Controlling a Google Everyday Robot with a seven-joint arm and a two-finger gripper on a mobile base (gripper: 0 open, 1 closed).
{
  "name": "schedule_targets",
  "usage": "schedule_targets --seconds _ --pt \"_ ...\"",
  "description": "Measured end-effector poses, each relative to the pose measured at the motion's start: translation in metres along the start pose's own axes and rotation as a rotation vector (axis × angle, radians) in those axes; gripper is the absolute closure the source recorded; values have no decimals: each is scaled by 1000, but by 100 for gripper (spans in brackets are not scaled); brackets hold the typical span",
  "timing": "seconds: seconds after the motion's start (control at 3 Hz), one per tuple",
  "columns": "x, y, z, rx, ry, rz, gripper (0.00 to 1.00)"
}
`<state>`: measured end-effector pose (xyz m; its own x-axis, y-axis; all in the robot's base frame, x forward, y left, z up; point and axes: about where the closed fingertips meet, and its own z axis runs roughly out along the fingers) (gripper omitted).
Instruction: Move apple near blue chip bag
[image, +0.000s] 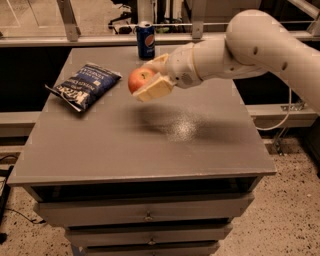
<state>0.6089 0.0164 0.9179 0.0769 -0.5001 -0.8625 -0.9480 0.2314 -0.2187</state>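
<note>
My gripper (148, 80) is shut on the red-orange apple (139, 79) and holds it in the air above the grey table (150, 145), over its back middle. The cream fingers (156, 89) clamp the apple from the front and back. The blue chip bag (86, 85) lies flat on the table's back left part, a short way to the left of the apple. The white arm reaches in from the upper right.
An upright blue Pepsi can (145, 40) stands at the table's back edge, just behind the gripper. The table has drawers under its front edge. A metal railing runs behind the table. Cables hang at the right.
</note>
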Motion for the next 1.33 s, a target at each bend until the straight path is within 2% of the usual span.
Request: schedule_targets --seconds 0.33,0.67,1.0,1.33 --pt "-17 -35 33 -8 -58 -1 100" --pt "-28 -52 69 -30 -97 17 100" --pt "-26 -54 106 -60 -90 46 100" --pt "-18 -51 120 -70 -70 68 100"
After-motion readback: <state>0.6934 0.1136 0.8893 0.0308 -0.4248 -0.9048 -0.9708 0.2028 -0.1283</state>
